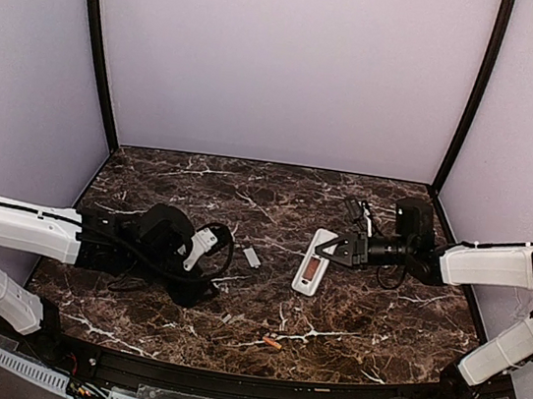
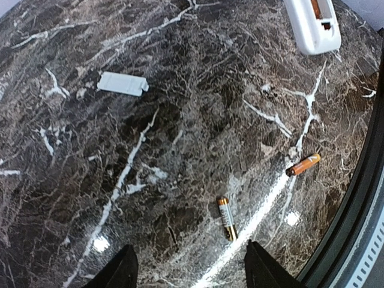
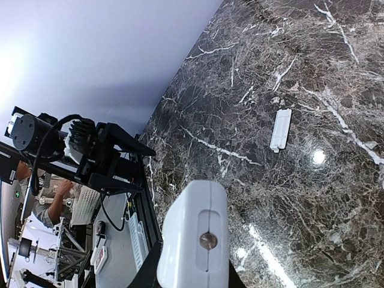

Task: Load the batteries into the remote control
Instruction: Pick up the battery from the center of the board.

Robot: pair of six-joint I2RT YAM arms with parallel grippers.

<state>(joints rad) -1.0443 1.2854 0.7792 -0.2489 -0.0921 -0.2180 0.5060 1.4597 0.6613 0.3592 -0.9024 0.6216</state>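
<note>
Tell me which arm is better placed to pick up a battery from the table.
Left. The open left gripper looks down on two batteries lying close before its fingers. The right gripper is at the end of the remote control, farther from them, and seems busy steadying it.

Two arms of one build: the left arm (image 1: 15, 224), at 9 o'clock, and the right arm (image 1: 495, 266), at 3 o'clock, wear smooth white shells over black joints and wrists. Thin black cables (image 1: 229, 242) loop at the left wrist. The left fingers (image 2: 120, 271) are dark and tapered.
</note>
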